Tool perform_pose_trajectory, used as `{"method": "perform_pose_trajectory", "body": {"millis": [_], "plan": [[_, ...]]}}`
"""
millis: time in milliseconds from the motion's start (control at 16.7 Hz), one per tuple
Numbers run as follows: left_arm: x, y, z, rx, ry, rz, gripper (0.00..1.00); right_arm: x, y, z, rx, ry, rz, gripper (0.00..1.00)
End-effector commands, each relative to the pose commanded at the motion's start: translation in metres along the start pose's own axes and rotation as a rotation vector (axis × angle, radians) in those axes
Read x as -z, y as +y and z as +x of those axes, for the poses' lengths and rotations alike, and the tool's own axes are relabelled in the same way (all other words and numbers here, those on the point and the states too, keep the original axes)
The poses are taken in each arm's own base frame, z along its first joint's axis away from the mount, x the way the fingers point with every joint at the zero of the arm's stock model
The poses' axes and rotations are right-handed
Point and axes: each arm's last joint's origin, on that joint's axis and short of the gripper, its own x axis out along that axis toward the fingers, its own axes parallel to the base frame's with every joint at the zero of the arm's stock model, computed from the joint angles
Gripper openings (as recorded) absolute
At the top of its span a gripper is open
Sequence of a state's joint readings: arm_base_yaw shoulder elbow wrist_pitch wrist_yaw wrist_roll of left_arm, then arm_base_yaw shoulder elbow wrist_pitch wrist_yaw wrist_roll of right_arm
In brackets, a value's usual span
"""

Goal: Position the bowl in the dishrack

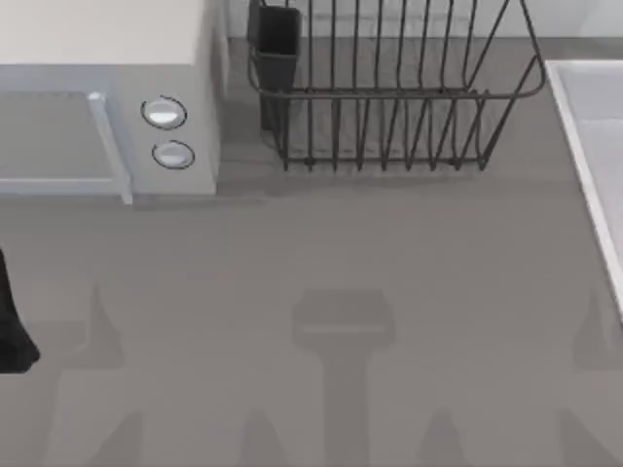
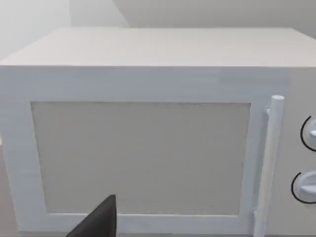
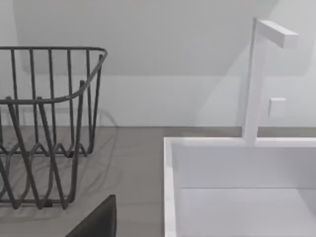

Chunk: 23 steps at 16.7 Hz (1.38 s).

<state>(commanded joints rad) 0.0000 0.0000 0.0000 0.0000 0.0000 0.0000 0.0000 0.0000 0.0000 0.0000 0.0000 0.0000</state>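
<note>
Starting at the table's left edge with the left arm (image 1: 12, 326), dark against the grey table (image 1: 321, 389). Pointing the left gripper (image 2: 98, 223) squarely at the white microwave (image 1: 107, 117), facing its shut door (image 2: 140, 158) beside the upright handle (image 2: 270, 163); not being able to tell whether apart or together. Guessing the bowl to be behind that door, so needing to catch the handle and swing it wide before reaching in.

Moving right to the dishrack (image 1: 389, 107), standing at the back of the table just beside the microwave, utensil cup (image 1: 275, 44) at its left corner. Aiming the right gripper (image 3: 98, 222) between the rack and the white sink (image 3: 170, 187); likewise not being able to tell its state. Planning on lowering the bowl between the tines, clearing the flared rim.
</note>
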Motion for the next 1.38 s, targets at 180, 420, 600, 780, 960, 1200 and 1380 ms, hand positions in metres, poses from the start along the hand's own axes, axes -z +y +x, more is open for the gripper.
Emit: {"method": "perform_pose_trajectory", "body": {"millis": [180, 420, 600, 780, 960, 1200, 1380], "plan": [[0.0, 0.0, 0.0, 0.0, 0.0, 0.0, 1.0, -0.002, -0.001, 0.0, 0.008, 0.01, -0.007, 1.0], [0.0, 0.0, 0.0, 0.0, 0.0, 0.0, 1.0, -0.027, -0.011, 0.002, 0.095, 0.142, -0.085, 1.0], [0.0, 0.0, 0.0, 0.0, 0.0, 0.0, 1.0, -0.056, -0.025, 0.013, 0.18, 0.349, -0.164, 1.0], [0.0, 0.0, 0.0, 0.0, 0.0, 0.0, 1.0, -0.079, -0.05, 0.038, 0.234, 0.651, -0.216, 1.0], [0.0, 0.0, 0.0, 0.0, 0.0, 0.0, 1.0, -0.088, -0.089, 0.068, 0.233, 0.975, -0.214, 1.0], [0.0, 0.0, 0.0, 0.0, 0.0, 0.0, 1.0, -0.087, -0.151, 0.097, 0.164, 1.306, -0.147, 1.0], [0.0, 0.0, 0.0, 0.0, 0.0, 0.0, 1.0, -0.081, -0.194, 0.108, 0.094, 1.459, -0.078, 1.0]]}}
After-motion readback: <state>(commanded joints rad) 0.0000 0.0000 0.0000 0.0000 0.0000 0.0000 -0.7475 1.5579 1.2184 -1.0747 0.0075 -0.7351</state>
